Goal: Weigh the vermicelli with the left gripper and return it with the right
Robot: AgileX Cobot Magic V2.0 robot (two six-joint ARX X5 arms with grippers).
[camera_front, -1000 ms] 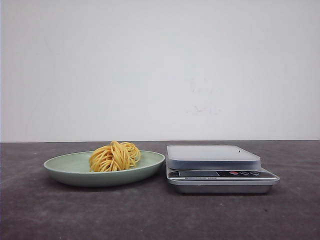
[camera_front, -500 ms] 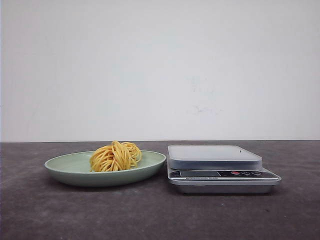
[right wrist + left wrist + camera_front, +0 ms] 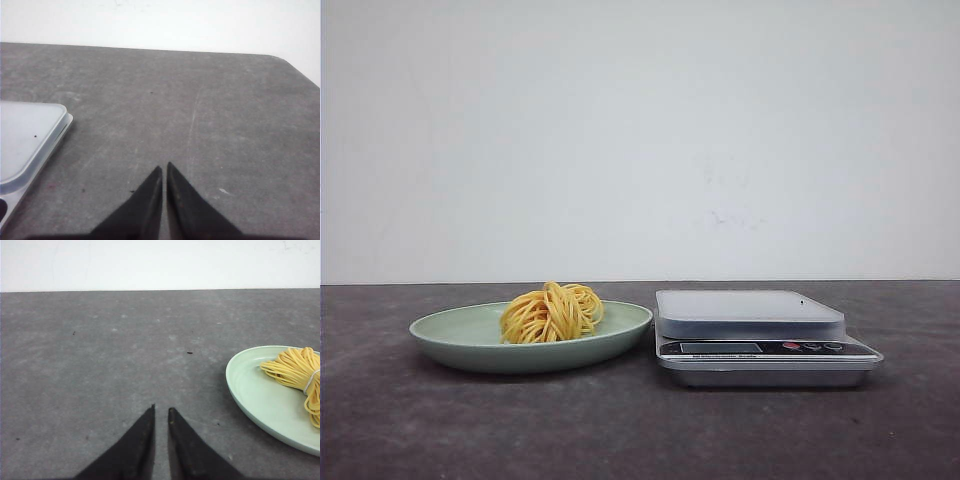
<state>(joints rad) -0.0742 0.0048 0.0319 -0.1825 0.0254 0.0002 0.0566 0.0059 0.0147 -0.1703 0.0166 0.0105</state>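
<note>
- Front view: a pale green plate [image 3: 460, 335] is seen at lower left of centre on a dark grey table [image 3: 620, 430], in front of a plain white wall [image 3: 640, 130]. A coiled nest of yellow vermicelli [image 3: 552, 312] is held in the plate, slightly right of its middle. Just beside the plate, at lower right of centre, a silver kitchen scale [image 3: 760, 335] is placed, its flat weighing platform bare, with a small display and buttons along its front edge. No arm is shown in this view.
- Left wrist view: the left gripper [image 3: 161, 412] is seen at the bottom centre, its black tapered fingers nearly closed, with only a narrow gap between the tips and nothing gripped. Bare table lies beneath the tips. The plate is cut off by the right edge, with the vermicelli in it, well apart from the fingers.
- Right wrist view: the right gripper [image 3: 164, 169] is shown at the bottom centre, fingers drawn almost together on nothing, above bare table. A corner of the scale is seen at the left edge.
</note>
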